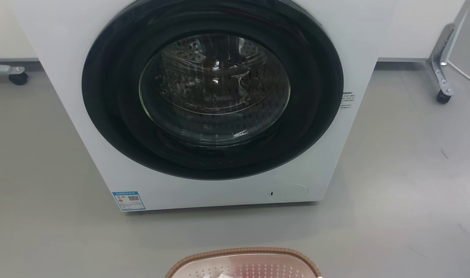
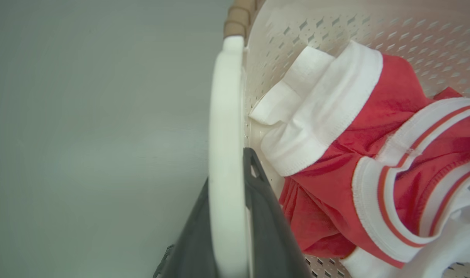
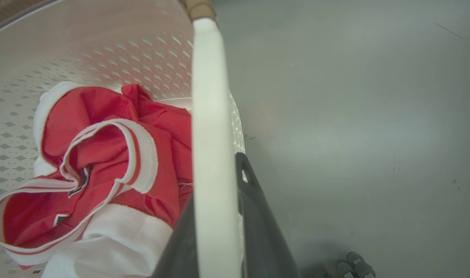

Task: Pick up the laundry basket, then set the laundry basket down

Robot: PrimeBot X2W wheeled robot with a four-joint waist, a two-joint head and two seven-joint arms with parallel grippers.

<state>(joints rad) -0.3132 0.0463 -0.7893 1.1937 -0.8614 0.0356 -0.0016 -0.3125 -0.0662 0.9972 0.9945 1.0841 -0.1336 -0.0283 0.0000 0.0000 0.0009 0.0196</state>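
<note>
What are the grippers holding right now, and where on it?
The laundry basket: left gripper clamps its left side handle, right gripper its right side handle.

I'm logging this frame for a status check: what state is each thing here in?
Washing machine door: shut.
Laundry basket: upright, holding clothes; on or off the floor, cannot tell.
Red and white garment: crumpled inside the basket.
Left gripper: shut on the basket's white side handle.
Right gripper: shut on the other side handle.
</note>
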